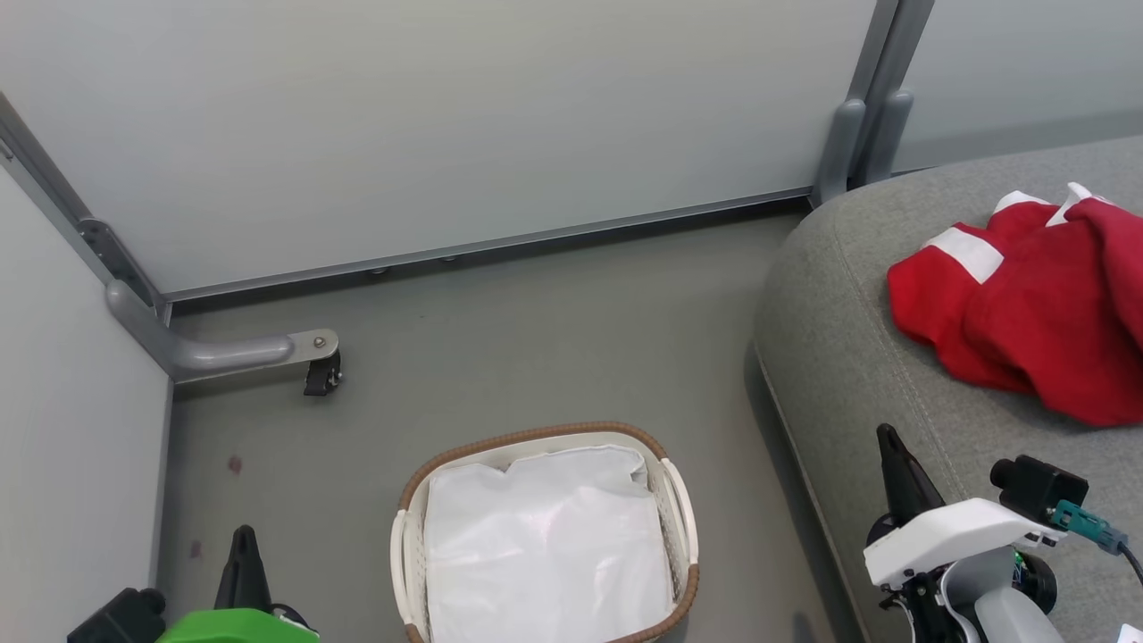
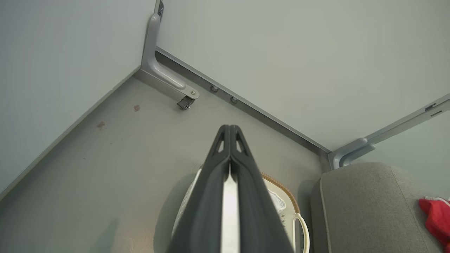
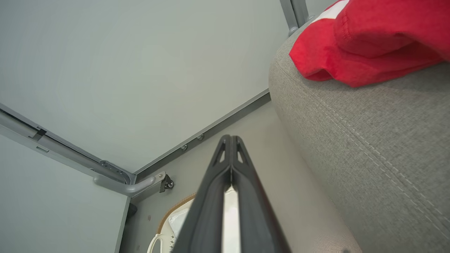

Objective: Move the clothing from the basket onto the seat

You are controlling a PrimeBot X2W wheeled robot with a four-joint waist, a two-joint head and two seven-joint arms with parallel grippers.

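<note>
Red clothing (image 1: 1036, 313) lies heaped on grey seat (image 1: 839, 357), right of frame. Basket (image 1: 536, 434) on floor (image 1: 536, 339), lower centre, holds only a white sheet (image 1: 545, 545). Left claw (image 1: 243, 536) at lower left, clenched, empty. Right claw (image 1: 888, 438) at lower right by seat edge, clenched, empty.

I can read no text, label, brand mark, number or sign on any surface my cameras take in.
</note>
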